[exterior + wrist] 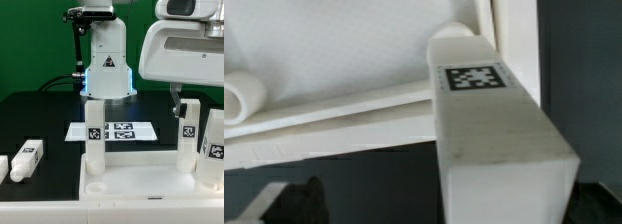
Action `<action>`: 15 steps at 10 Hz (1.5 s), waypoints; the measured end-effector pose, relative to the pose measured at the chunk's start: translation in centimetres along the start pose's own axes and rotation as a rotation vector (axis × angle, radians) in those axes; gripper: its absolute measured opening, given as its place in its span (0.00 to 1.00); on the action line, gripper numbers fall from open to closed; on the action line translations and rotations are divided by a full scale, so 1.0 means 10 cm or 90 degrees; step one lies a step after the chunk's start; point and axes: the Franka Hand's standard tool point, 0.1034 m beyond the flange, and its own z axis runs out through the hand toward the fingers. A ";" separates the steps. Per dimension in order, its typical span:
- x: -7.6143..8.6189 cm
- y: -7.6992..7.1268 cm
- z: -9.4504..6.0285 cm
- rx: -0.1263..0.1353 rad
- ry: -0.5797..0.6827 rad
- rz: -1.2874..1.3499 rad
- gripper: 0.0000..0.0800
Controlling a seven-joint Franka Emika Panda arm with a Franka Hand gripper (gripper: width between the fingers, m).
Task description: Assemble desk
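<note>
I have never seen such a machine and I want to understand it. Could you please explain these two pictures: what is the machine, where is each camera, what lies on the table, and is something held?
The big white machine is a robot arm. The exterior view watches from off the arm. The tabletop panel lies on the black table, with upright white legs on it: one leg toward that view's left, others toward its right. One more leg lies loose on the table. The flat marker board with printed tags is only a reference. The gripper hangs open above a standing leg, holding nothing. The wrist view, from a camera on the arm, shows this leg close up.
</note>
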 end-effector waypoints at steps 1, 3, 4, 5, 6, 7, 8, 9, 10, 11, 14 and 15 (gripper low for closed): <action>0.00 0.00 0.00 0.000 0.000 0.001 0.66; 0.00 0.00 0.00 0.001 -0.001 0.104 0.49; 0.00 0.00 0.00 0.000 -0.001 0.142 0.36; 0.00 0.00 0.01 0.000 -0.001 0.184 0.36; -0.01 -0.01 0.01 -0.002 0.000 0.260 0.36; -0.02 -0.02 0.01 -0.009 0.005 0.340 0.36; -0.01 -0.02 0.02 -0.010 0.009 0.430 0.36; 0.00 -0.04 0.02 -0.011 0.011 0.517 0.36; 0.01 -0.06 0.02 0.006 0.015 0.614 0.36; -0.01 -0.06 0.03 0.031 0.019 0.723 0.36; -0.07 -0.09 0.02 0.046 0.004 0.879 0.36; -0.07 -0.10 0.02 0.046 0.002 0.910 0.36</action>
